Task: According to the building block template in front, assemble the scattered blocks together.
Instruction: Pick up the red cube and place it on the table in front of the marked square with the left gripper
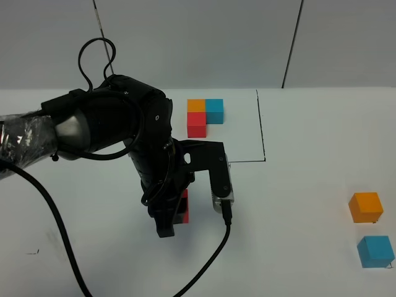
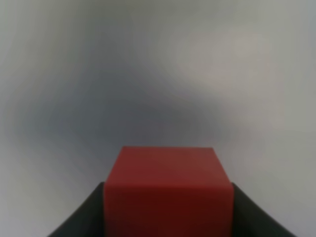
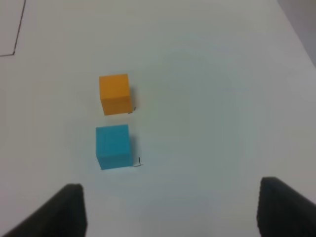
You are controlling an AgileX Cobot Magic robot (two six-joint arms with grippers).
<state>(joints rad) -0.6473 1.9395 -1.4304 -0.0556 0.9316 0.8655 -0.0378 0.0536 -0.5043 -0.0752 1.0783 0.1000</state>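
The template [image 1: 204, 116] is an L of orange, blue and red cubes at the back, bordered by a thin black line [image 1: 261, 130]. My left gripper [image 1: 175, 216] is shut on the loose red cube [image 1: 184, 206] in front of the template. The left wrist view shows the red cube [image 2: 168, 190] between the dark fingers [image 2: 81, 219]. The loose orange cube [image 1: 365, 206] and sky-blue cube [image 1: 375, 251] sit at the right edge, a small gap between them. In the right wrist view, my right gripper [image 3: 173, 212] is open above the table near the blue cube [image 3: 113, 146] and the orange cube [image 3: 114, 94].
The left arm's black cable [image 1: 55, 216] loops across the front left of the white table [image 1: 309, 185]. A grey wall with dark seams [image 1: 292, 43] stands behind. The right arm is out of the high view.
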